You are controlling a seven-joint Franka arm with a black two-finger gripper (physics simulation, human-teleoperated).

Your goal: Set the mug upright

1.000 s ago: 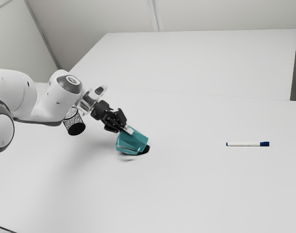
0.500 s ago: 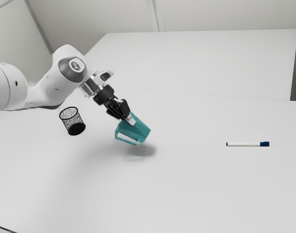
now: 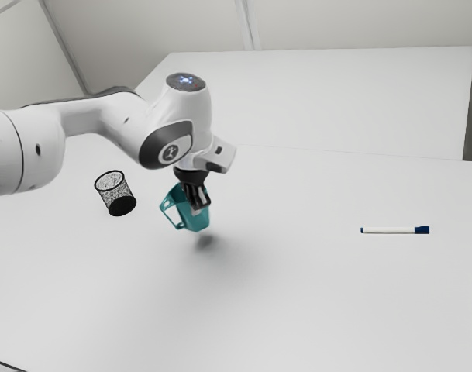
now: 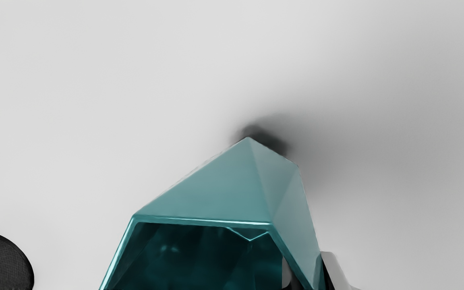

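Observation:
In the exterior view my gripper [image 3: 197, 208] points down and is shut on the wall of the teal mug [image 3: 192, 222]. The mug hangs tilted above the table, its handle toward the exterior view's left, with a small dark shadow below it. In the wrist view, the faceted mug [image 4: 212, 189] shows its dark open mouth, and the gripper [image 4: 307, 270] has one fingertip inside that mouth and the other against the outer wall. The rest of the fingers is hidden.
A black mesh cup [image 3: 116, 195] stands on the white table [image 3: 313, 310], toward the exterior view's left of the mug; its dark round shape [image 4: 0, 262] is in the wrist view too. A white marker with a blue cap [image 3: 391, 230] lies toward the exterior view's right.
Gripped throughout, the mug has risen off the table, shifted toward the exterior view's left and turned with my hand. My hand has swung from a slant to pointing more steeply down.

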